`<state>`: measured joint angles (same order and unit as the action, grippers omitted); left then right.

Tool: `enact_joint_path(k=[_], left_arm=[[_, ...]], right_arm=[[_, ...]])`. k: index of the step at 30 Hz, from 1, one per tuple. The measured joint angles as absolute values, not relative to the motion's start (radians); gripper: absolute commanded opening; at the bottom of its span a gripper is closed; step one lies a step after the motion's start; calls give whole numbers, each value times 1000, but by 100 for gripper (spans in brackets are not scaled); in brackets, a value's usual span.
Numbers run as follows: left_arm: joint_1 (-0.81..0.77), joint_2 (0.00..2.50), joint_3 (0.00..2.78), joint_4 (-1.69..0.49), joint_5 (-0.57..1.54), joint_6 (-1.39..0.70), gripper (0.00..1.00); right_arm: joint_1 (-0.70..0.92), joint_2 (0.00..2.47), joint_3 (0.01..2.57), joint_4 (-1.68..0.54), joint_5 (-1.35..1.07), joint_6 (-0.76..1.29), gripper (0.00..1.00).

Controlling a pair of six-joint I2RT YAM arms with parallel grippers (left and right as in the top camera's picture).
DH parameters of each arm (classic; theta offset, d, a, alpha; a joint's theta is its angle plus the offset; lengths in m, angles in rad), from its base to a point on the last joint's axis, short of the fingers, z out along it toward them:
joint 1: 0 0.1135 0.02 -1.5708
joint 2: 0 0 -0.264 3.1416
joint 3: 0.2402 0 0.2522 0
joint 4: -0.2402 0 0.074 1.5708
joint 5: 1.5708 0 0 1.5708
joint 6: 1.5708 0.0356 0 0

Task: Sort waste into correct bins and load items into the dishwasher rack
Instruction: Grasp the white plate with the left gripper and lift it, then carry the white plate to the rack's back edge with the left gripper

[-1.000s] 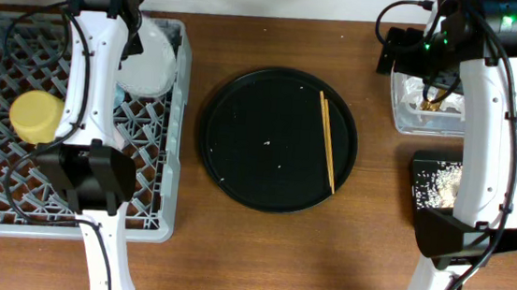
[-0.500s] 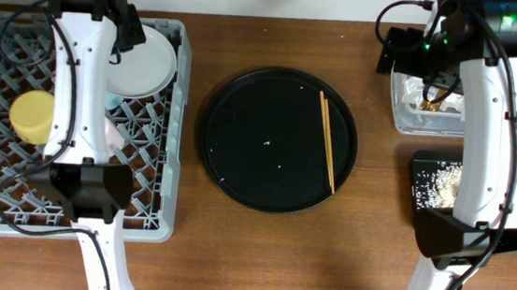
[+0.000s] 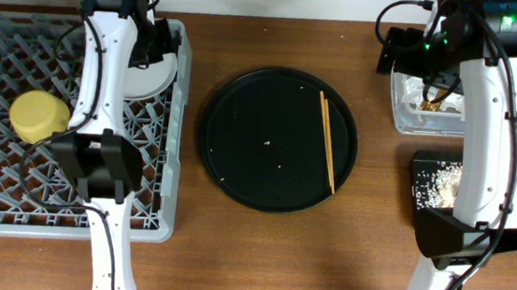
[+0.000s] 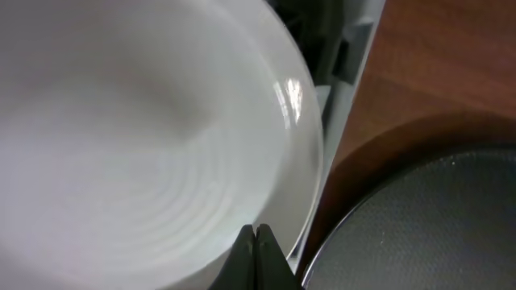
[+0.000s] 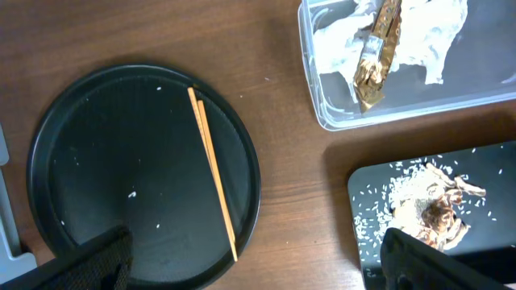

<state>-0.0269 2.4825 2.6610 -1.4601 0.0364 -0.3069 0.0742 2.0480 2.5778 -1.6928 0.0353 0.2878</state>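
The dishwasher rack (image 3: 11,189) lies under the left hand (image 4: 255,242), whose fingertips meet just above the plate (image 4: 121,145). On the round black tray (image 3: 266,164), the chopsticks (image 3: 326,142) lie left of the right hand (image 5: 262,262), the nearer one, its fingers spread. Their length runs toward the robot. Since a second ago the left hand has swung rightward, and the chopsticks have stayed put.

Grey rack (image 3: 11,189) is loaded with yellow bowl (image 3: 38,116) and white plate (image 4: 145,137) at its far right corner. Chopsticks (image 3: 326,142) are laid parallel on round black tray (image 3: 257,164). Wrappers (image 5: 387,40) are held in clear tub (image 5: 322,113), rice and fried scraps (image 5: 431,205) in shallow black tray (image 5: 371,242).
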Motion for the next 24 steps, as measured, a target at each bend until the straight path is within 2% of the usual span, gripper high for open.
enact_joint_path(k=[24], left_arm=[[-37,2594,2691,-1465,75,-305,2]], right_arm=[[74,2048,2578,-1692,35,287,98]])
